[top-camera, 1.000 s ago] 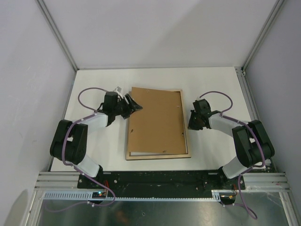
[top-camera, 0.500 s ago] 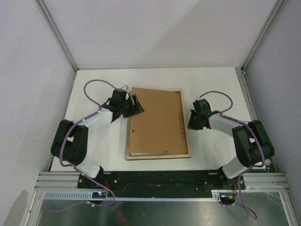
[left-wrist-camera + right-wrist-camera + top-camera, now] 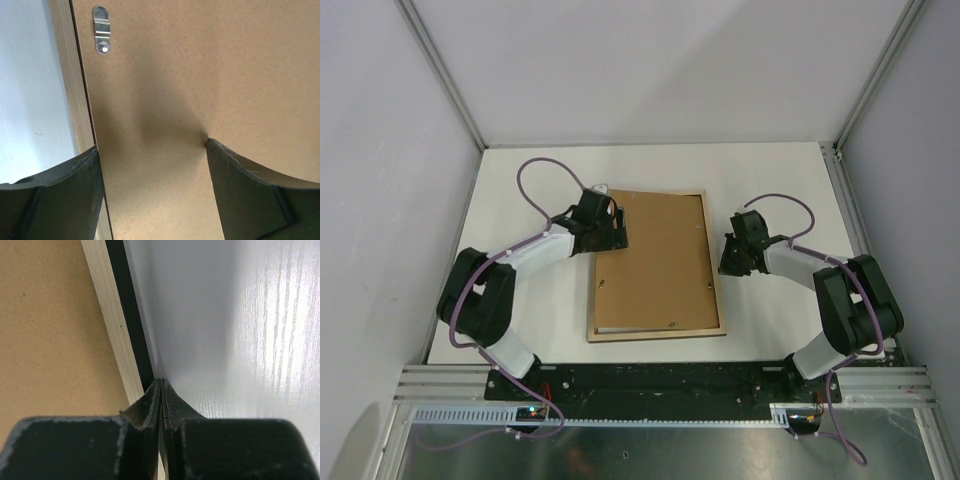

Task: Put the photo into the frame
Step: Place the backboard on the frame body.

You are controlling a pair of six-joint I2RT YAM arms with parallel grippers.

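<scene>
The frame (image 3: 655,333) lies face down on the white table, its light wood back edge (image 3: 75,100) up, and a plain brown backing board (image 3: 655,270) fills it. The photo is hidden. My left gripper (image 3: 617,232) hovers open over the board's upper left corner; in the left wrist view the left gripper (image 3: 151,144) has bare board (image 3: 200,75) between its fingers. My right gripper (image 3: 728,258) is shut with nothing in it. Its tips (image 3: 162,381) sit by the frame's black outer right edge (image 3: 127,325), low over the table.
Small metal turn clips (image 3: 101,36) sit round the inside of the frame, one near the left gripper and others along the right side (image 3: 709,285) and bottom (image 3: 670,322). White walls and aluminium posts enclose the table (image 3: 780,190).
My left arm has turned its gripper over the board's upper left corner, and its jaws have opened wider. The right arm and the frame have not moved.
</scene>
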